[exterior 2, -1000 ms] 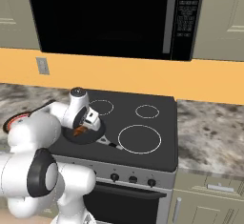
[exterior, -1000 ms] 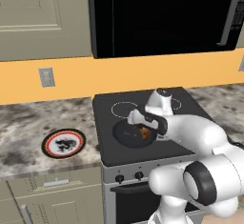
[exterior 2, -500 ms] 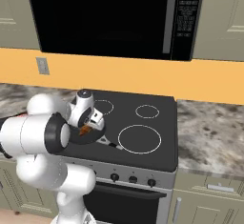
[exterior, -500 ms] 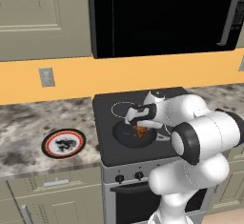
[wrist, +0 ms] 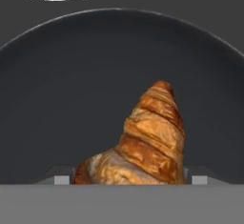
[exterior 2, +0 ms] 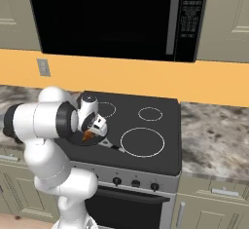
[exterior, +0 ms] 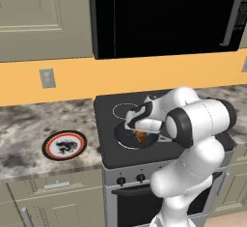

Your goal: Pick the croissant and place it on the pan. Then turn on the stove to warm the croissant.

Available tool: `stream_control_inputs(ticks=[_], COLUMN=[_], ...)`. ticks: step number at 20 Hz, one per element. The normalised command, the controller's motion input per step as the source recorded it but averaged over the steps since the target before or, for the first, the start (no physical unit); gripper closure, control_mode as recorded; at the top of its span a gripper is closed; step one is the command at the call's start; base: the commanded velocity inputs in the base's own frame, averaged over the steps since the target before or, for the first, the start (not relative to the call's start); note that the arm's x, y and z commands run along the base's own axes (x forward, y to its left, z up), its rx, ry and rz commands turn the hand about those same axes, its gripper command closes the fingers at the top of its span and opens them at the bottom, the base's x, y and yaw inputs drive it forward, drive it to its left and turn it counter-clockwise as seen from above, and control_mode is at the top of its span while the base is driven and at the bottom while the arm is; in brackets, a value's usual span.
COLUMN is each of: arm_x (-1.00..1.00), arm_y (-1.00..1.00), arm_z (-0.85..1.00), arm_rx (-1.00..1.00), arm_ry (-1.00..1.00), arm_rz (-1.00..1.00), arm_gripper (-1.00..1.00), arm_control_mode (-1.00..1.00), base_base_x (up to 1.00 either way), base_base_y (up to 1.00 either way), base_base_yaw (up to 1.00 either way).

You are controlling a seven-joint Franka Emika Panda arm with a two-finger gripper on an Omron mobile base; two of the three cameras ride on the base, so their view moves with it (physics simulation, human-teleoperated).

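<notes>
Croissant held over the pan, fingers closed either side

Your gripper (wrist: 126,180) is closed on the croissant (wrist: 143,139), which is held over the pan (wrist: 57,99) on the stove (exterior: 108,110). It looks light, flaky and crushable; if you regrip, pinch the thick middle gently.

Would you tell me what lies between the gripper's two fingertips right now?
The croissant lies between the fingertips of the gripper, over the pan, as the hand view shows.

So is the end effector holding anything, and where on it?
It brackets the croissant's wide end over the pan; the fingers grip it.
</notes>
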Motion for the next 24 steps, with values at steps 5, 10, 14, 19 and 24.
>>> stream_control_inputs(ticks=[5, 10, 14, 19, 24], arm_x=[0.17, -0.01, -0.15, -0.11, -0.41], arm_y=[0.14, 0.08, -0.08, -0.01, 0.0], arm_z=[-0.22, -0.03, 0.03, 0.29, 0.55], arm_rx=[0.0, -0.03, -0.01, 0.0, 0.0], arm_ry=[0.0, -0.02, -0.15, -0.27, -0.33], arm_rz=[0.0, -0.01, 0.0, 0.0, 0.01], arm_gripper=[1.0, -1.0, -1.0, -1.0, -1.0], arm_control_mode=[-1.0, -1.0, -1.0, -1.0, -1.0], base_base_x=[0.0, 0.0, 0.0, 0.0, 0.0], base_base_y=[0.0, 0.0, 0.0, 0.0, 0.0], base_base_yaw=[0.0, 0.0, 0.0, 0.0, 0.0])
